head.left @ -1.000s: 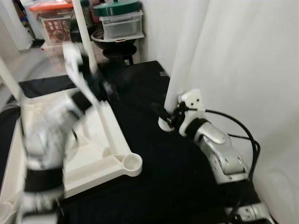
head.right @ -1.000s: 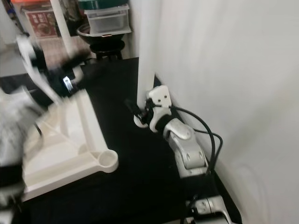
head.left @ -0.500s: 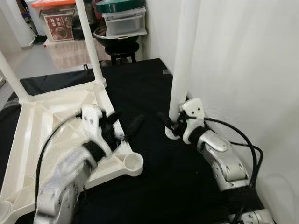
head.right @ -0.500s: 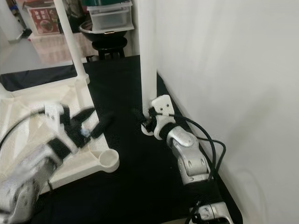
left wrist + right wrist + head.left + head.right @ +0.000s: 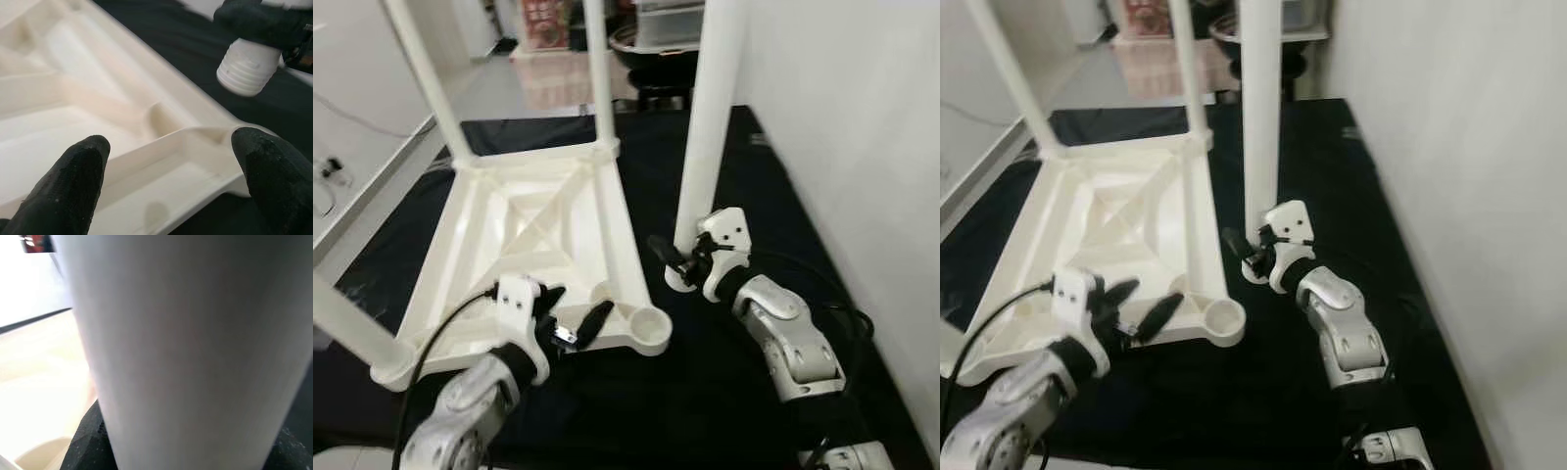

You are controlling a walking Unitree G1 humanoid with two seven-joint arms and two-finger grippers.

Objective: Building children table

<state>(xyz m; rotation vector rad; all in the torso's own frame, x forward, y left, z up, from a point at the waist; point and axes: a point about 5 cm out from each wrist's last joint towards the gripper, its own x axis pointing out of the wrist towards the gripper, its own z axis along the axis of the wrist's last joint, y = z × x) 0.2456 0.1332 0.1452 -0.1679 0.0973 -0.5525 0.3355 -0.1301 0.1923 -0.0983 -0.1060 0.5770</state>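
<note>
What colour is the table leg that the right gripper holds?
White; the table leg in the right gripper shows best in the left eye view.

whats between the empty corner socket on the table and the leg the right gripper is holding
Only bare black mat, as both eye views show. The right gripper holds the loose leg upright beside the empty socket of the upturned table.
</note>
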